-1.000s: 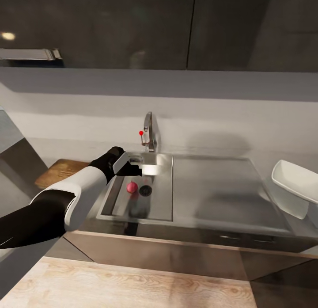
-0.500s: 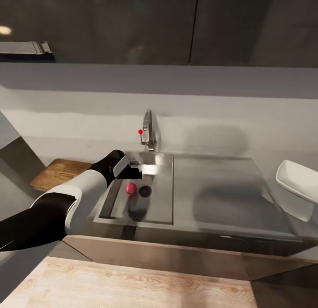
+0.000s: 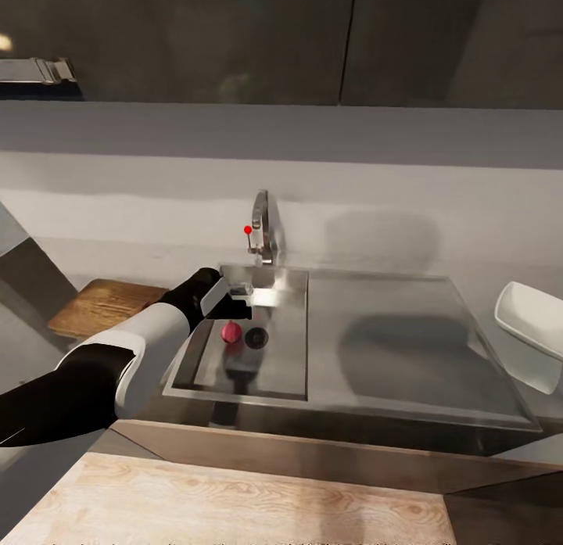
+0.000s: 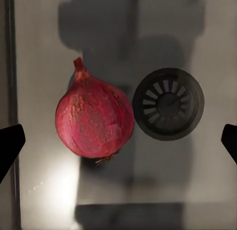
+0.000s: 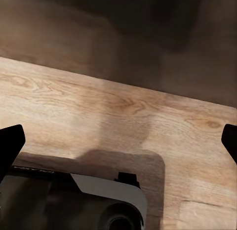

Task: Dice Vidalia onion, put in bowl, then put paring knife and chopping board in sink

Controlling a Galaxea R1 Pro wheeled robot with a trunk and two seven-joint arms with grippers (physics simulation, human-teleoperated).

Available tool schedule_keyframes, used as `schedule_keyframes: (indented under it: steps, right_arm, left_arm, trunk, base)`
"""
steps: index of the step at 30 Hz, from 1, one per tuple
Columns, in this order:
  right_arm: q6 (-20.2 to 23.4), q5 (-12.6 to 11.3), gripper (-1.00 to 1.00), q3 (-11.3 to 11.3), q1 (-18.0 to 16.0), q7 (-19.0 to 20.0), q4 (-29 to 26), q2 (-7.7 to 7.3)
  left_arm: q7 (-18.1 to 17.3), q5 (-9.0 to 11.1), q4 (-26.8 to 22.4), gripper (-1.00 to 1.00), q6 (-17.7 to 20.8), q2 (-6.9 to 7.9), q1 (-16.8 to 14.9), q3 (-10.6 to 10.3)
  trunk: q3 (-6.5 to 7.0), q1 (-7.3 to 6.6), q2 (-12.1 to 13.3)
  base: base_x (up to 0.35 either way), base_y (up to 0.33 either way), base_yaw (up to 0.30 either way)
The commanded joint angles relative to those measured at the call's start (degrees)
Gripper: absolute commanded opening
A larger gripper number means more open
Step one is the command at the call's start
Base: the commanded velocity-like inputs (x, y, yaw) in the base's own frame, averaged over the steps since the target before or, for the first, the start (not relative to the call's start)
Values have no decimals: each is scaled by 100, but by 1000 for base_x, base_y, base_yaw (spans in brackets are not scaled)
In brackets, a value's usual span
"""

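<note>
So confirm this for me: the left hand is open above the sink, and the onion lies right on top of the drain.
Not quite. The left hand is open above the sink, but the onion lies beside the drain, not on top of it. The left wrist view shows the whole drain uncovered next to the onion.

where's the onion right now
The onion lies on the floor of the sink, just left of the drain in the head view, below the left gripper, whose fingers are spread wide.
</note>
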Motion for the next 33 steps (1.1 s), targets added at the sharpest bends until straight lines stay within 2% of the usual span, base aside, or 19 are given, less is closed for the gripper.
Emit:
schedule_keyframes:
  steps: [1, 33]
  right_arm:
    - [-17, 26, 100, -23, -3, 20, 1, 4]
    - [-17, 28, 100, -16, -3, 22, -1, 10]
  left_arm:
    - [40, 63, -5, 100, 23, 1, -3, -40]
    - [23, 63, 6, 100, 23, 1, -3, -40]
  trunk:
    - [-19, 3, -10]
    - [-310, 3, -10]
  base:
    - [1, 28, 0]
    - [16, 15, 0]
